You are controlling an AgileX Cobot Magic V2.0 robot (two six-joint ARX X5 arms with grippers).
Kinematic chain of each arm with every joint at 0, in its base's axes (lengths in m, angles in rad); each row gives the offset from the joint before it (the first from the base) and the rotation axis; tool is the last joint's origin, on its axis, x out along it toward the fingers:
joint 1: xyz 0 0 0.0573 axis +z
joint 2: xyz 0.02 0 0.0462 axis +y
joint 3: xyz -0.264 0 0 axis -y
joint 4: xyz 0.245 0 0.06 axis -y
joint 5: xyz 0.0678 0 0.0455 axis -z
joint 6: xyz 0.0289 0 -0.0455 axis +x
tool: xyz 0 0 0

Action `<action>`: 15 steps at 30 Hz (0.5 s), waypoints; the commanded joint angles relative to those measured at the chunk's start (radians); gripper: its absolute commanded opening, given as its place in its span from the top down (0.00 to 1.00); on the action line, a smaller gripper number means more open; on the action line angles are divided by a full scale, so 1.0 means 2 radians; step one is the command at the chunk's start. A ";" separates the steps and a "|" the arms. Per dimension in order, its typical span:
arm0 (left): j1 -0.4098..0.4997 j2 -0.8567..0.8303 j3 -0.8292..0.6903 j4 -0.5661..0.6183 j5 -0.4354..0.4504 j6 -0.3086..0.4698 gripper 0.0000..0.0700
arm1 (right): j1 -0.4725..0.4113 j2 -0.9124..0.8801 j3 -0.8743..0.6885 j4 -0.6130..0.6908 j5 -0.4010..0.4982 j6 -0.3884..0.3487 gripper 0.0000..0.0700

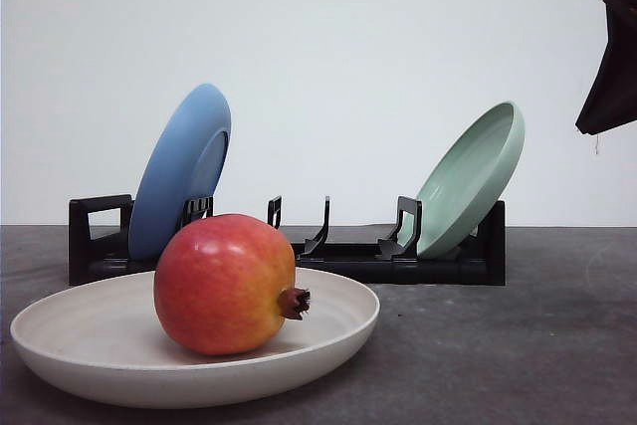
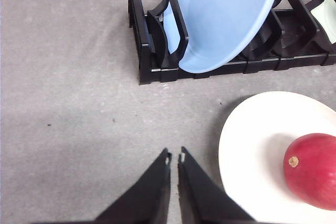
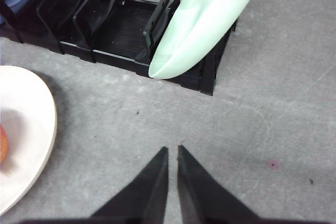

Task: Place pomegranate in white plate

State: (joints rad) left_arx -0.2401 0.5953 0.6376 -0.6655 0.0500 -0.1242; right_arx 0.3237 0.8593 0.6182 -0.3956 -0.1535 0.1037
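Resting inside the white plate (image 1: 60, 345), the pomegranate (image 1: 227, 284) lies on its side, so placement looks complete; left gripper (image 2: 174, 159) and right gripper (image 3: 172, 151) hover over bare table, fingers pressed together, empty.

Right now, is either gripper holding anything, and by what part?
Nothing held. Left gripper and right gripper are shut and empty; the pomegranate rests in the white plate.

Scene is evenly and brightly lit from above; soft shadows are cast under the plate (image 1: 119, 365) and rack (image 3: 131, 51); focus is sharp, glare faint
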 commanded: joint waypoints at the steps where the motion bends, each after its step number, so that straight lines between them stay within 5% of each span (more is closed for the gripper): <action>1: -0.001 0.002 0.007 0.004 0.000 0.000 1.00 | 0.002 0.004 0.001 0.003 0.002 -0.003 0.98; 15: 0.007 -0.005 -0.002 0.005 0.000 0.000 1.00 | 0.002 0.004 0.001 0.003 0.002 -0.003 0.98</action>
State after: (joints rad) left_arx -0.2260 0.5847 0.6336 -0.6616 0.0504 -0.1238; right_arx 0.3237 0.8593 0.6182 -0.3956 -0.1535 0.1020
